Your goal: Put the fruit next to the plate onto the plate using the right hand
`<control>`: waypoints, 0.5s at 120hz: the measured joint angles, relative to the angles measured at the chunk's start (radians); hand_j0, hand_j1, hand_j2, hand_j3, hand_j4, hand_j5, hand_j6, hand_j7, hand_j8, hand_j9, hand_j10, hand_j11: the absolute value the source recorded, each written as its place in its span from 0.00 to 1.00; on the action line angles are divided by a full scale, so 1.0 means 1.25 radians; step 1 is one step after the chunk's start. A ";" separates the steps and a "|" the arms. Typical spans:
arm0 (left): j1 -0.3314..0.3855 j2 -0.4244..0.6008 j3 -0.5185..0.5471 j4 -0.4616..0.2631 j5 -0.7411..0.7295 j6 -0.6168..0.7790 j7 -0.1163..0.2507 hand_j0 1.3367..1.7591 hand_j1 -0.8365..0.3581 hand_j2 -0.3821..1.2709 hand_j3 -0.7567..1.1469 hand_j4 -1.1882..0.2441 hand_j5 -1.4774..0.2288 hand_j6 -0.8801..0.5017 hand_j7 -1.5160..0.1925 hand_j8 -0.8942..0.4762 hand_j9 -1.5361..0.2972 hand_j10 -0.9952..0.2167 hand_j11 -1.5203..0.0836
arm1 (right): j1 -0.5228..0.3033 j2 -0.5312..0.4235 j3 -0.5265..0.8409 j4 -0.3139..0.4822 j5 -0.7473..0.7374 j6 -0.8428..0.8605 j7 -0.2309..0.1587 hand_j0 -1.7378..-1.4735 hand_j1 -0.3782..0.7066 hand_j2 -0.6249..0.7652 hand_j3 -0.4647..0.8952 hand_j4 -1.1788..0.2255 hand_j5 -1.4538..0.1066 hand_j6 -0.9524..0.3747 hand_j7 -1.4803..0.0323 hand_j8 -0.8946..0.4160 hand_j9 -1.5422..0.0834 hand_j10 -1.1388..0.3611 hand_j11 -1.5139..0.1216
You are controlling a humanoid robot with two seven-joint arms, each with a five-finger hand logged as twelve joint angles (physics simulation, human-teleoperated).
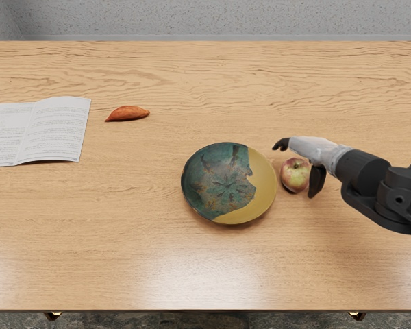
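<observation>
While the apple [294, 175] sits on the wooden counter [192, 260] just right of the plate [260, 199], very close to its rim and not on it, the right hand [314, 152] hangs over the fruit. Its arm comes in from the picture's right edge, low over the counter, with the dark forearm casing nearest the edge. The hand is loose and grasps nothing: the pale fingers [282, 144] stretch leftward above the top of the apple, and the dark thumb [317, 181] points down along the fruit's right side. Whether any of them touches the skin cannot be told. The plate is round, teal with a yellow band along its right and lower side, and it lies near the middle of the counter. Far to the left and further back, an orange sweet potato [127, 113] lies on its side, and beside it at the left edge an open booklet [38, 130] lies flat.
</observation>
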 joint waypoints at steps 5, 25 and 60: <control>0.001 0.000 0.000 0.000 0.000 0.000 0.000 0.76 0.99 0.23 0.40 0.83 0.87 0.64 0.89 0.65 0.84 0.82 0.95 | -0.001 0.003 -0.001 -0.003 -0.001 -0.001 0.000 0.30 0.29 0.42 0.34 0.66 0.73 0.53 0.77 0.49 0.75 0.60 0.73; 0.001 0.000 0.000 0.000 0.000 0.000 0.000 0.76 0.99 0.23 0.40 0.83 0.87 0.64 0.89 0.65 0.84 0.82 0.95 | -0.005 0.013 -0.003 -0.012 -0.004 -0.003 0.000 0.30 0.34 0.41 0.34 0.63 0.69 0.50 0.73 0.46 0.72 0.57 0.70; 0.000 0.000 0.000 0.000 0.000 0.000 0.000 0.76 0.99 0.23 0.40 0.83 0.87 0.64 0.89 0.65 0.84 0.82 0.95 | -0.027 0.016 -0.008 -0.011 -0.036 -0.027 0.000 0.30 0.41 0.40 0.34 0.59 0.64 0.45 0.68 0.42 0.67 0.53 0.65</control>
